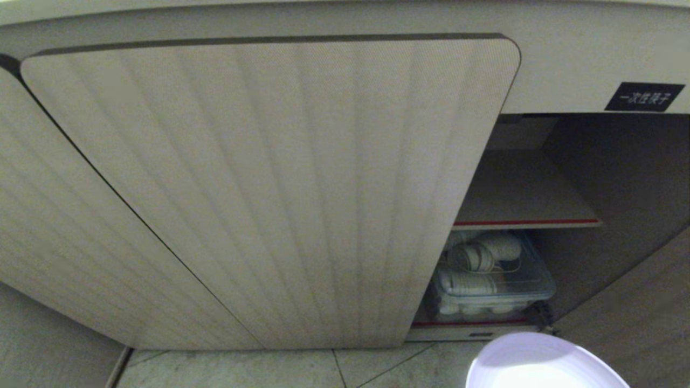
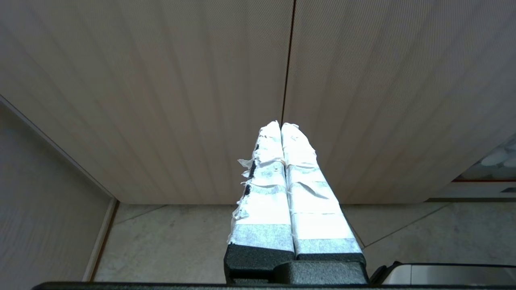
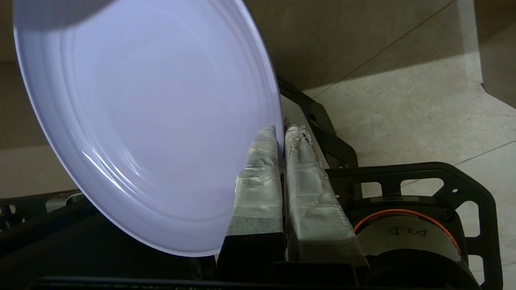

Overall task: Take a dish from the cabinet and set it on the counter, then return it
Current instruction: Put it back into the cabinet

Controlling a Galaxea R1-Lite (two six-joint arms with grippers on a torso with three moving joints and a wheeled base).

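Note:
The lavender dish [image 3: 149, 121] is held by its rim in my right gripper [image 3: 281, 131], whose taped fingers are shut on the edge. In the head view the dish [image 1: 544, 364] shows at the bottom right, low in front of the open side of the cabinet [image 1: 571, 178]; the gripper itself is out of that view. The cabinet's ribbed door [image 1: 269, 188] covers the left part, and an inner shelf [image 1: 525, 205] shows in the opening. My left gripper [image 2: 281, 125] is parked facing the closed doors, fingers shut with nothing between them. The counter is out of view.
A clear plastic bin [image 1: 493, 280] of white cups sits on the cabinet's bottom level under the shelf. A black label [image 1: 644, 97] hangs above the opening. Tiled floor [image 1: 269, 369] lies below the doors. My robot's black base frame [image 3: 423, 189] is under the right gripper.

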